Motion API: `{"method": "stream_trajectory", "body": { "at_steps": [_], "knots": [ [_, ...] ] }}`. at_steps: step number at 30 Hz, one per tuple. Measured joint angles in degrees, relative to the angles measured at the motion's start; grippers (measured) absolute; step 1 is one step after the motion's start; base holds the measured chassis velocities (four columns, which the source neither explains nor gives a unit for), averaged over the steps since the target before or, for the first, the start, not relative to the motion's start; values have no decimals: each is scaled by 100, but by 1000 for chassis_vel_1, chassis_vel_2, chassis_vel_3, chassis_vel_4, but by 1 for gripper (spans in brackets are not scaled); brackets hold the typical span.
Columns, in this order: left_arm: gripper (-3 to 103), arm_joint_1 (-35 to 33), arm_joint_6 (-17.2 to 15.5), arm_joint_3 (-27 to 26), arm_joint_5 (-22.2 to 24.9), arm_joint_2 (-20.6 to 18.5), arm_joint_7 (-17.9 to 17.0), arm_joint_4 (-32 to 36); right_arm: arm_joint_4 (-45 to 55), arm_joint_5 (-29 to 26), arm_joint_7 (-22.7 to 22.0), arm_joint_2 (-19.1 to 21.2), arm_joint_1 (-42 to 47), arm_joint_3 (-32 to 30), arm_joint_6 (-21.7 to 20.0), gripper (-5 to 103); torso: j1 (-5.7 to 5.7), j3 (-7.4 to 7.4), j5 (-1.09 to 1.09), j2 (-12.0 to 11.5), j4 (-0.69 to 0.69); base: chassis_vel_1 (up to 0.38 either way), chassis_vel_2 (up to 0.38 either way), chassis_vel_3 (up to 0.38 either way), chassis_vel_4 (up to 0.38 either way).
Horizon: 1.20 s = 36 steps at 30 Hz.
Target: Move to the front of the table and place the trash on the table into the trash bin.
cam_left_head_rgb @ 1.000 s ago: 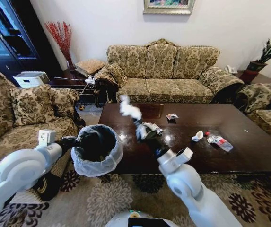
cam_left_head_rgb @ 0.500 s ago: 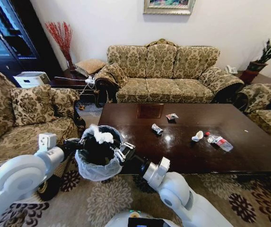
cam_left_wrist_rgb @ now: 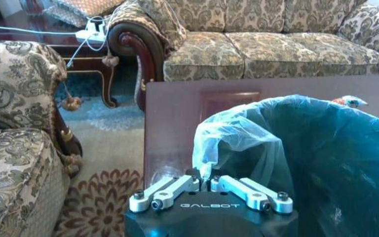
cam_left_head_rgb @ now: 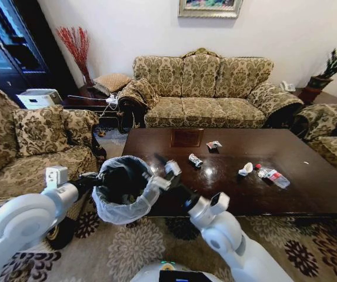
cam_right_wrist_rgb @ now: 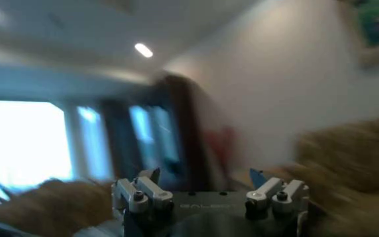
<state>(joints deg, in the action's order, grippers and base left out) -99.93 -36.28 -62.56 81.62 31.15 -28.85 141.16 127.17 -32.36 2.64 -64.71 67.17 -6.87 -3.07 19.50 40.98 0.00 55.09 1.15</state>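
Translucent-lined trash bin [cam_left_head_rgb: 121,188] hanging clamped in left gripper [cam_left_wrist_rgb: 209,183] | right gripper [cam_left_head_rgb: 163,174] gaping empty beside bin rim | table [cam_left_head_rgb: 309,188] beyond it bearing 4 trash pieces, bottle [cam_left_head_rgb: 272,175] included | remaining.

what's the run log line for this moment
left gripper: shut on trash bin rim, beside table | right gripper: open, empty, at bin's edge | on table: bottle, wrappers
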Motion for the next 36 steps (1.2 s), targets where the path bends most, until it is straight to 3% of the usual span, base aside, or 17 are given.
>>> {"method": "stream_trajectory", "body": {
  "at_steps": [2, 5, 11, 17, 19, 22, 36],
  "knots": [
    [3, 7, 2, 16, -19, 51, 3, 5, -470, 190, -194, -6, 44, -264, -26, 97, 0, 0, 0, 0, 0, 0, 0, 0, 0],
    [3, 23, 15, 113, -96, 130, 34, 19, -1220, 234, -433, -29, -30, -427, 3, 99, 1, 1, 2, 0, 0, 0, 0, 0, 0],
    [3, 29, 40, 186, -171, 257, 77, 57, -2275, 235, -494, -148, -307, -461, 96, 100, 0, 0, 1, 0, 1, -45, -4, 36, 3],
    [3, 38, 51, 290, -261, 332, 110, 56, -3398, 549, -445, -318, -704, -403, 391, 100, -1, 0, -1, 0, 2, -203, 22, 236, -3],
    [3, 51, 56, 323, -271, 338, 121, 50, -3759, 716, -473, -404, -898, -372, 498, 100, 0, 0, 8, 0, 1, -277, 59, 293, -55],
    [3, 56, 60, 352, -280, 342, 127, 38, -4180, 914, -511, -527, -1119, -330, 566, 100, 8, 4, 1, -3, -4, -248, 42, 235, -80],
    [3, 36, 60, 340, -294, 318, 128, 4, -4834, 914, -704, -846, -1349, -213, -21, 103, -7, -3, -1, 2, 2, -7, 6, -6, -3]
  ]
}}
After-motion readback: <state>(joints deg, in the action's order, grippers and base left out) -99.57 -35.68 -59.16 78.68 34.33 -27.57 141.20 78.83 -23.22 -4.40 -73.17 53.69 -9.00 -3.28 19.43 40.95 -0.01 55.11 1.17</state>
